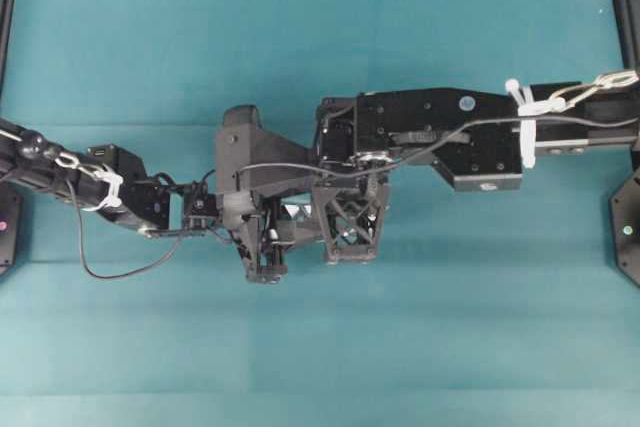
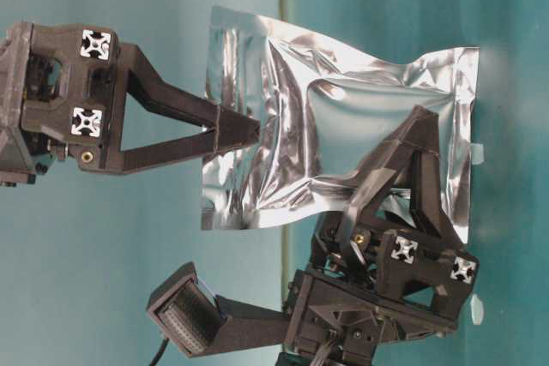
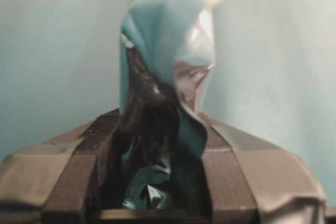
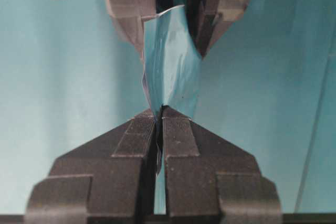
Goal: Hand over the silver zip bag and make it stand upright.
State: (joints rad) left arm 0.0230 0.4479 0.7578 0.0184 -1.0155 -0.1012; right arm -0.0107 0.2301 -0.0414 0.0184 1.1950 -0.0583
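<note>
From overhead, both black arms meet mid-table, hiding the bag.

At table level the shiny crinkled silver zip bag (image 2: 343, 126) hangs in the air, looking light and floppy; edges seem the safest hold.

Left gripper (image 3: 157, 166) closes around foil, contact unclear.

Right gripper (image 4: 159, 124) pinches its edge.

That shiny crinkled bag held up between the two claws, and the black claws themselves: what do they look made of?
The shiny crinkled silver zip bag looks like thin metallised foil film: mirror-bright, creased, reflecting the teal around it. The black left gripper and right gripper look like matte hard plastic, possibly printed, with faint ridged layering on the right gripper's fingers. The teal table surface looks matte and soft, maybe cloth.
</note>
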